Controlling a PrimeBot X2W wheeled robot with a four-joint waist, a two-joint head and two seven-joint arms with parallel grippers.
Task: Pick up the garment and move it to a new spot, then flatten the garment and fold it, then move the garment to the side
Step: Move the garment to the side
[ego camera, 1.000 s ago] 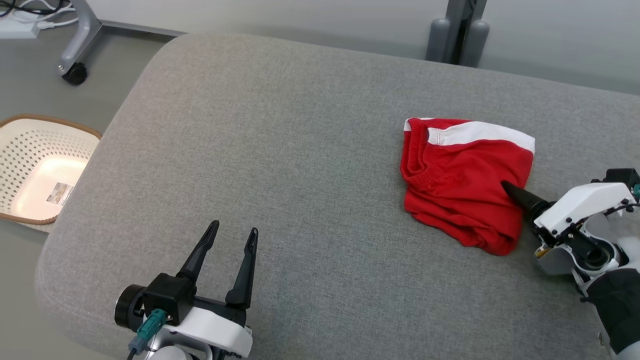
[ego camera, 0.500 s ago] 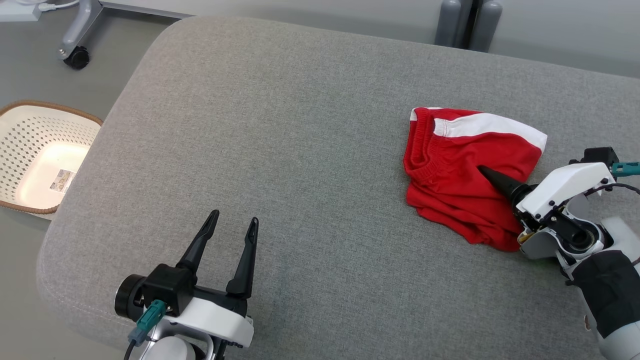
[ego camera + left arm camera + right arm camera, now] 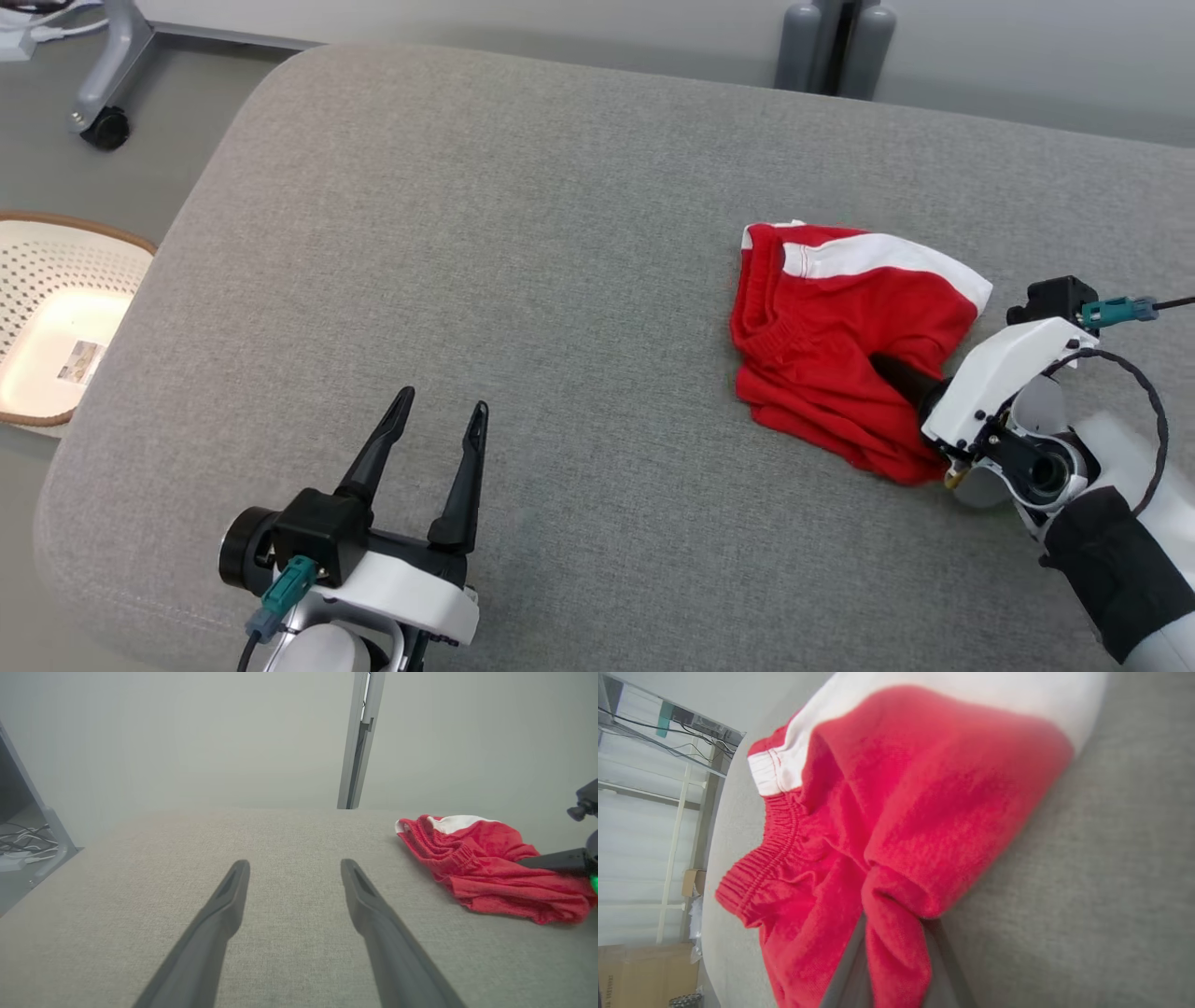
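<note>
Red garment [image 3: 822,336] lies crumpled toward the right end of the grey table [image 3: 513,233], a fold pinched by the right gripper [image 3: 892,369], while the left gripper [image 3: 441,401], spread wide, hovers over the table's front.

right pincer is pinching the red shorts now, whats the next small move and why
Probably lift the right pincer straight up a little. It is shut on a fold of the red fabric shorts with a white stripe, which lie bunched on the grey fabric cushion; the open left pincer sits well apart.
</note>
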